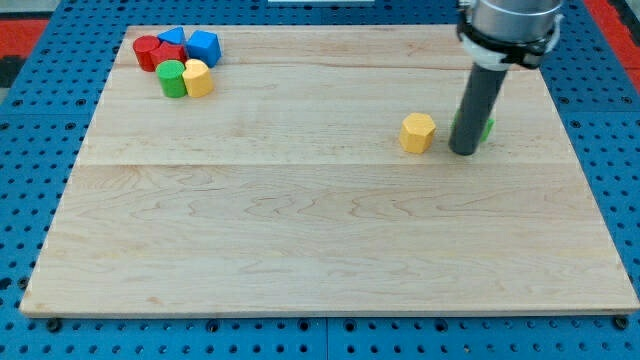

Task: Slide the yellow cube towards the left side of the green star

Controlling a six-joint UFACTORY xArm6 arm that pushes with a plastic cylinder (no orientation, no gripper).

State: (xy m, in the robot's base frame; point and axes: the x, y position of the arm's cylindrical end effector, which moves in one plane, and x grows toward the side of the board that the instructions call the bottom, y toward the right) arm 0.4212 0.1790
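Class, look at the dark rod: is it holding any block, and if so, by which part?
Nothing is held. My tip stands on the board between the yellow block and the green block, which it partly hides.

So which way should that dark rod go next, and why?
Probably round to the view's left of the yellow cube. My tip stands between it and the green star, mostly hidden behind the rod, so pushing from here would drive the cube away.

- My tip point(463, 150) stands just right of the yellow cube point(418, 132), partly hiding the green star point(487, 127) behind it.
- Six blocks point(178, 60) cluster at the board's point(300, 240) top-left corner.
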